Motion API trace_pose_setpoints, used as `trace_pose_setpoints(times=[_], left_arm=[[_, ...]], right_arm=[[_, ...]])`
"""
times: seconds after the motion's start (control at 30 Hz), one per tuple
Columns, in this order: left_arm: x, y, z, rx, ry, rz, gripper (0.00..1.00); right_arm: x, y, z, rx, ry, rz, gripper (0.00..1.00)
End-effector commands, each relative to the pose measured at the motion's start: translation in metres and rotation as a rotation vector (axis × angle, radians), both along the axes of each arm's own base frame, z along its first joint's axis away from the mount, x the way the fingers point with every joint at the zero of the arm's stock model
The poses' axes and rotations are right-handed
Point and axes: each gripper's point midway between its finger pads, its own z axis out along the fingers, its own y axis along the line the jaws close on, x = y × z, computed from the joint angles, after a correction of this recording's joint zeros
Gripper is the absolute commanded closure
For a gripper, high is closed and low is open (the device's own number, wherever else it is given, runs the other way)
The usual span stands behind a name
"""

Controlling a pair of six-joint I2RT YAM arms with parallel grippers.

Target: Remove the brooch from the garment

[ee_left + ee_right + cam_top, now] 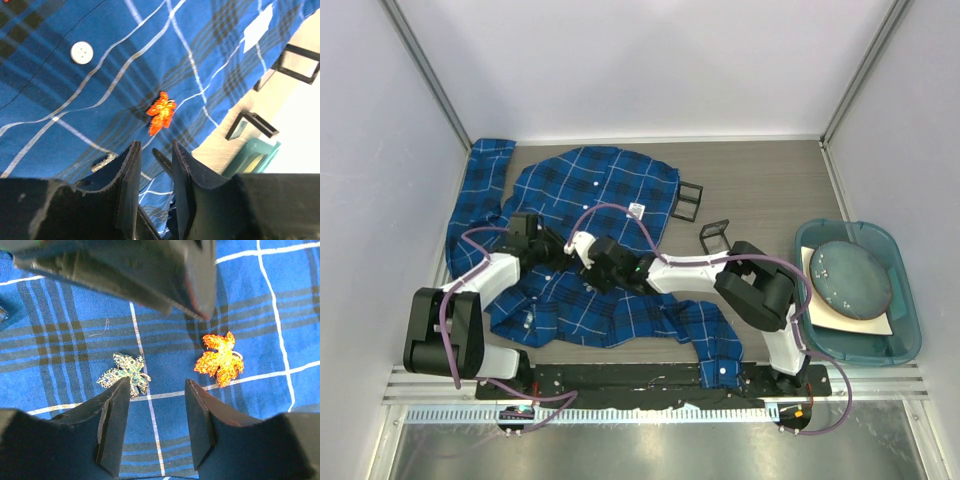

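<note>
Framing bare garment between green brooch and orange brooch, right tool stands wide; left tool narrow.

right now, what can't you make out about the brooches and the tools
Left wrist view: green brooch mostly behind the left tool.
Right wrist view, past the right tool: how it and the orange brooch are pinned on is hidden beneath them.
Top view: both brooches covered by the two tools over the garment.
</note>
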Motion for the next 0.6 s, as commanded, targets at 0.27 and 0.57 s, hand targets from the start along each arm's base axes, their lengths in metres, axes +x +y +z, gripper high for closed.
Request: trace_pose_setpoints(times=[0.27,0.57], left_arm=[[-0.013,0.009,-0.015,0.052,0.025,-0.009,0.66],[-0.021,0.012,-0.024,0.075,0.042,-0.023,0.68]], right_arm=[[0.037,0.002,0.009,-0.089,-0.189,0.013,0.53],[0.040,0.006,-0.009,-0.063,-0.147,0.018,0.57]])
